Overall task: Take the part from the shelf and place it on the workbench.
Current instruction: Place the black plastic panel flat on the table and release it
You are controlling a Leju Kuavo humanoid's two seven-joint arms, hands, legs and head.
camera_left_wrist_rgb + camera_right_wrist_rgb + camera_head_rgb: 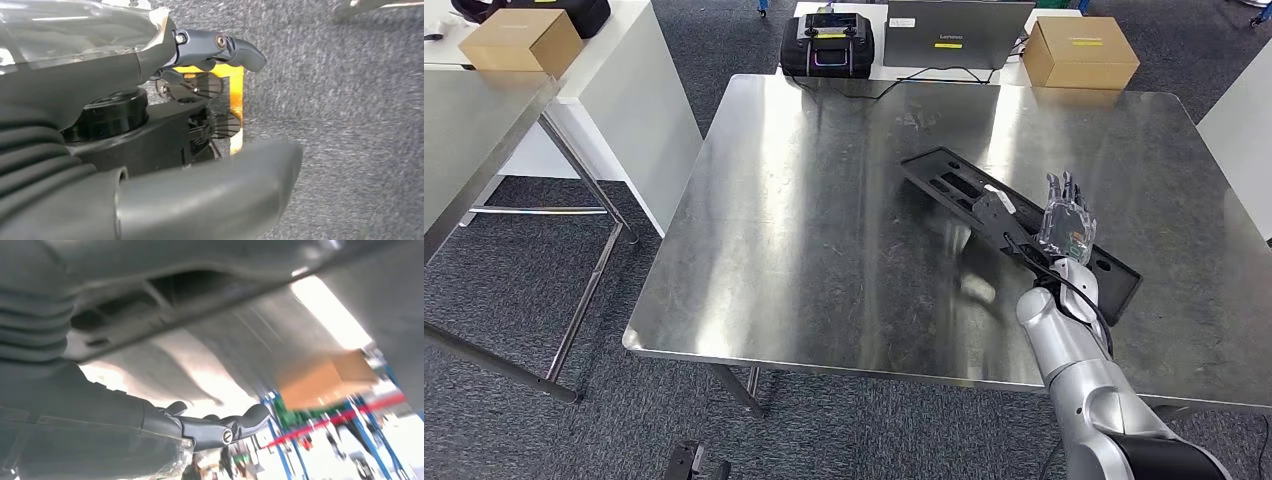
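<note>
The head view looks steeply down on the steel workbench (824,230); the right wrist view skims close above it (blurred); the left wrist view faces carpet (350,125).

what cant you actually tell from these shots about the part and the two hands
- Grip: in the head view the right hand lies over the black part, covering any contact between them.
- Part's near end: hidden by the right arm.
- Right wrist view: the part's underside is blurred and too close to read.
- Left hand: its own cover and thumb hide the fingers, so open or shut is unclear.
</note>
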